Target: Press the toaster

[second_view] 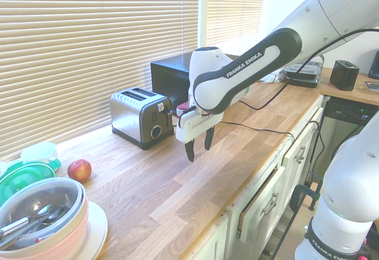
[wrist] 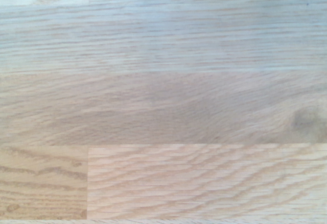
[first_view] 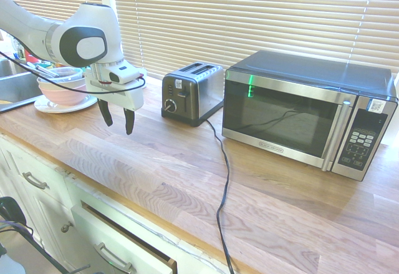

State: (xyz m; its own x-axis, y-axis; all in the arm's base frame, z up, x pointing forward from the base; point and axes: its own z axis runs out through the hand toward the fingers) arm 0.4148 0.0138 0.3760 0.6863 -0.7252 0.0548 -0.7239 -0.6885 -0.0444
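The toaster (first_view: pixel 192 92) (second_view: pixel 141 118) is a small steel box with two slots and a black end panel carrying a round knob, a lever and a white sticker. It stands on the wooden counter by the window blinds. My gripper (first_view: pixel 118 122) (second_view: pixel 199 145) hangs open above the bare counter, its fingers pointing down and holding nothing. It is a short way in front of the toaster's black end panel, apart from it. The wrist view shows only wood grain.
A large steel-and-black microwave (first_view: pixel 307 113) stands next to the toaster, and a black power cord (first_view: pixel 223 186) runs across the counter. Stacked bowls on a plate (first_view: pixel 62 88) (second_view: pixel 42 220) and an apple (second_view: pixel 79 170) sit near the sink. A drawer (first_view: pixel 118 246) below stands ajar.
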